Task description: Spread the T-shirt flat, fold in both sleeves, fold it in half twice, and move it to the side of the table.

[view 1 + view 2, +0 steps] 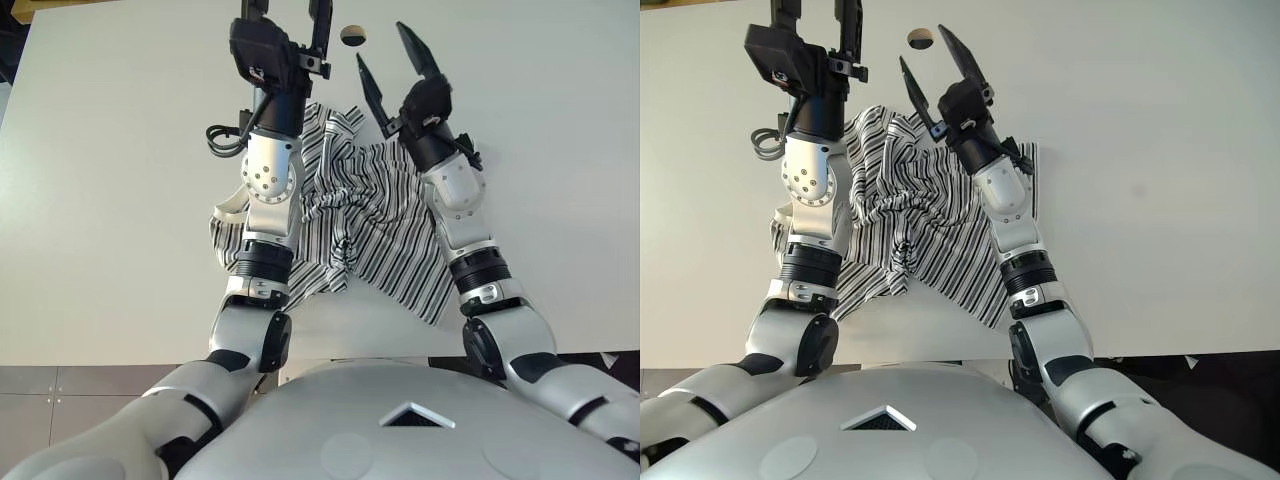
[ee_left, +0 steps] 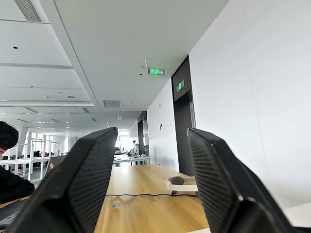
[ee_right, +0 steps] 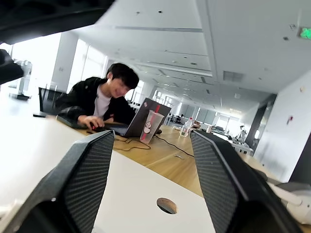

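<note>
The shirt [image 1: 370, 220] lay crumpled on the table [image 1: 120, 200], both arms hiding part. Left gripper [image 1: 288, 12] and right gripper [image 1: 381, 45] hung spread, empty, past its far edge, beside what seemed a hole [image 1: 352, 35].

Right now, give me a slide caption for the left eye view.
Left gripper and right gripper, both open, poised past the far edge of a crumpled striped T-shirt on the white table.

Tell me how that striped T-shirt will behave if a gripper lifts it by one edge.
Probably floppy: the T-shirt lies bunched in soft creases, so it should drape and sag from the grip rather than hold shape. It looks thin, so likely light. Pushed across the smooth table, it would probably wrinkle up more than slide as one piece.
</note>
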Controlling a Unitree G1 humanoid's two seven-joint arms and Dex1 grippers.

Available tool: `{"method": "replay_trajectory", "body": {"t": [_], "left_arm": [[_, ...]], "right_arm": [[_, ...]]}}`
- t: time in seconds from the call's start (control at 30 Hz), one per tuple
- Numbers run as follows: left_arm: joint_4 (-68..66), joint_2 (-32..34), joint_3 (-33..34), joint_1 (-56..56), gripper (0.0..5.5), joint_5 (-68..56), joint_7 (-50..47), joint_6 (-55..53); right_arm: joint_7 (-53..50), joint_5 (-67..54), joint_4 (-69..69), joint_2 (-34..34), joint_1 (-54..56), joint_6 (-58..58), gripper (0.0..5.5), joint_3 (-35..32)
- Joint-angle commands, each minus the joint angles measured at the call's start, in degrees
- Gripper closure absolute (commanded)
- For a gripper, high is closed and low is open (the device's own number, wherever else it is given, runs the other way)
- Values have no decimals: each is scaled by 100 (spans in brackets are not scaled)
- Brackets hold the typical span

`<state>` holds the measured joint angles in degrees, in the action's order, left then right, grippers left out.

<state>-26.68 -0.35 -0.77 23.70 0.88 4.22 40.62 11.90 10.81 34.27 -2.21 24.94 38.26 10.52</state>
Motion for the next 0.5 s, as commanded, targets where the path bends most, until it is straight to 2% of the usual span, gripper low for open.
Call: {"method": "replay_trajectory", "body": {"t": [0.03, 0.13, 0.23, 0.43, 0.5], "left_arm": [[-339, 303, 1, -208, 284, 42, 243, 201], [-643, 539, 154, -239, 284, 70, 196, 291], [-869, 786, 452, -211, 284, 209, -214, 319], [-993, 723, 427, -173, 284, 496, -573, 514], [-966, 665, 359, -161, 284, 631, -660, 555]], "right_arm": [[-99, 442, 227, -277, 284, 112, 262, 174], [-213, 946, 509, -451, 503, 149, 262, 454], [-412, 1773, 1324, -568, 1028, -18, 262, 1010], [-430, 2738, 3149, -422, 1968, -452, 262, 1938], [-475, 3002, 3755, -517, 2299, -933, 262, 2141]]}}
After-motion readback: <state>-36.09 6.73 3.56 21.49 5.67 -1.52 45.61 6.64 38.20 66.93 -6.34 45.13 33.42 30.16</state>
